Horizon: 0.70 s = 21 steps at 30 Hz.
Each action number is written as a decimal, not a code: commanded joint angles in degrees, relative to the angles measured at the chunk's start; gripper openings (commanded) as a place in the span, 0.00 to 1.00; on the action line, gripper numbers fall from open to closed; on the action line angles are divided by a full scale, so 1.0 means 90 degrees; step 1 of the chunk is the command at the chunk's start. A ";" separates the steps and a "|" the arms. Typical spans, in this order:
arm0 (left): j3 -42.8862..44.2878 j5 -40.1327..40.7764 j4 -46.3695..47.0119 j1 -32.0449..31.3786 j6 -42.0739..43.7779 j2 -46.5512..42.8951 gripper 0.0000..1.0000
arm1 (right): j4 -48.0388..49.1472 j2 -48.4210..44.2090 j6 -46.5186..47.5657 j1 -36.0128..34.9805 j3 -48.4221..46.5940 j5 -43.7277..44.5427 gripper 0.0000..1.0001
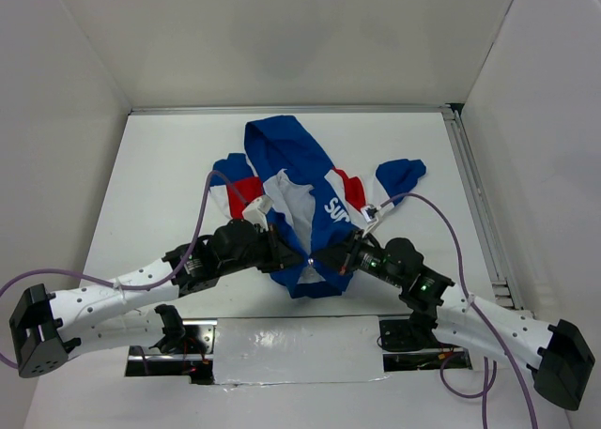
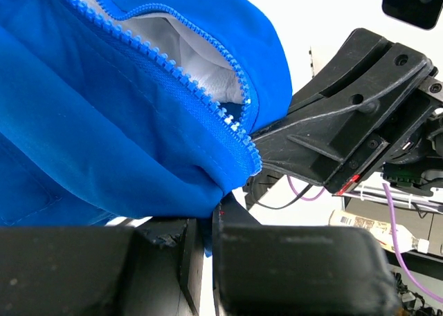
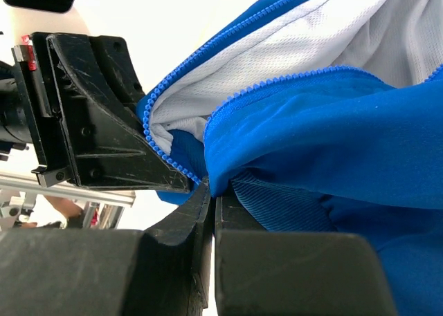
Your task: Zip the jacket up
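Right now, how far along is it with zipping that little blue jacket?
Barely started. Done: the jacket is spread on the table, front up, with both claws at its bottom hem. In hand: the left claw and right claw each pinch the hem near the zipper's lower end, close together. Left: the zipper teeth are apart and white lining shows, so the whole zip remains.

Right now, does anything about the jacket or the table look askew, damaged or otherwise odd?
Nothing looks damaged. The jacket lies rumpled, hood toward the far edge, its front open with white lining showing and the zipper teeth apart. The left jaws and right jaws are shut on its near hem, either side of the opening.
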<state>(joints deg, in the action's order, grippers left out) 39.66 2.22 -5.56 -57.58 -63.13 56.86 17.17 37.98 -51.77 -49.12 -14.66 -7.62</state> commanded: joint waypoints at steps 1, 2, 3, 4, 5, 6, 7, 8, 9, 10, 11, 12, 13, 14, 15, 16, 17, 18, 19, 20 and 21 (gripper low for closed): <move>0.0212 -0.0198 0.0442 -0.0038 0.0130 -0.0019 0.00 | 0.0680 -0.0225 -0.0097 0.0028 0.0095 0.0153 0.00; 0.0184 -0.0198 0.0510 -0.0028 0.0159 -0.0009 0.00 | 0.0748 -0.0303 -0.0088 0.0019 0.0143 0.0153 0.00; 0.0183 -0.0188 0.0530 -0.0028 0.0169 0.0010 0.00 | 0.0749 -0.0323 -0.0097 0.0019 0.0154 0.0163 0.00; 0.0183 -0.0323 0.0550 -0.0028 0.0217 0.0010 0.00 | 0.0749 -0.0333 -0.0078 0.0028 0.0173 0.0172 0.00; 0.0193 -0.0402 0.0559 -0.0028 0.0218 0.0020 0.00 | 0.0758 -0.0352 -0.0068 0.0028 0.0193 0.0173 0.00; 0.0203 -0.0451 0.0569 -0.0037 0.0247 0.0039 0.00 | 0.0729 -0.0362 -0.0078 0.0019 0.0202 0.0202 0.00; 0.0193 -0.0519 0.0560 -0.0028 0.0276 0.0040 0.00 | 0.0768 -0.0372 -0.0097 0.0019 0.0232 0.0211 0.00; 0.0183 -0.0626 0.0753 -0.0028 0.0286 0.0049 0.00 | 0.0894 -0.0391 -0.0098 0.0028 0.0300 0.0221 0.00; 0.0183 -0.0695 0.0793 -0.0028 0.0335 0.0059 0.00 | 0.0934 -0.0401 -0.0136 0.0019 0.0339 0.0231 0.00; 0.0183 -0.0754 0.0833 -0.0037 0.0355 0.0069 0.00 | 0.1050 -0.0440 -0.0117 0.0019 0.0368 0.0231 0.00; 0.0193 -0.0822 0.0833 -0.0028 0.0364 0.0088 0.00 | 0.1071 -0.0460 -0.0117 0.0028 0.0407 0.0241 0.00; 0.0212 -0.0939 0.0833 -0.0028 0.0403 0.0117 0.00 | 0.1090 -0.0470 -0.0098 0.0028 0.0417 0.0251 0.00; 0.0222 -0.0998 0.0804 -0.0037 0.0404 0.0137 0.00 | 0.1119 -0.0489 -0.0059 0.0028 0.0427 0.0241 0.00; 0.0242 -0.1018 0.0794 -0.0038 0.0413 0.0176 0.00 | 0.1100 -0.0518 -0.0059 0.0028 0.0427 0.0241 0.00; 0.0252 -0.1018 0.0755 -0.0038 0.0384 0.0196 0.00 | 0.1120 -0.0547 -0.0088 0.0019 0.0447 0.0241 0.00; 0.0261 -0.0989 0.0716 -0.0028 0.0374 0.0215 0.00 | 0.1168 -0.0625 -0.0097 0.0019 0.0485 0.0241 0.00; 0.0261 -0.0979 0.0696 -0.0028 0.0365 0.0235 0.00 | 0.1198 -0.0674 -0.0127 0.0019 0.0544 0.0270 0.00; 0.0261 -0.0979 0.0667 -0.0028 0.0345 0.0274 0.00 | 0.1246 -0.0742 -0.0156 0.0028 0.0593 0.0270 0.00; 0.0271 -0.0960 0.0648 -0.0028 0.0364 0.0284 0.00 | 0.1218 -0.0869 -0.0166 0.0028 0.0613 0.0319 0.00; 0.0281 -0.0979 0.0647 -0.0028 0.0335 0.0313 0.00 | 0.1169 -0.0957 -0.0214 0.0019 0.0642 0.0396 0.00; 0.0281 -0.0998 0.0638 -0.0028 0.0326 0.0323 0.00 | 0.1169 -0.1045 -0.0263 0.0019 0.0681 0.0445 0.00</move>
<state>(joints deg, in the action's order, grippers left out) 39.66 -3.86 -1.72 -57.56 -61.25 59.22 21.52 31.22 -53.04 -49.12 -8.91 -6.57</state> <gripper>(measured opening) 0.169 0.022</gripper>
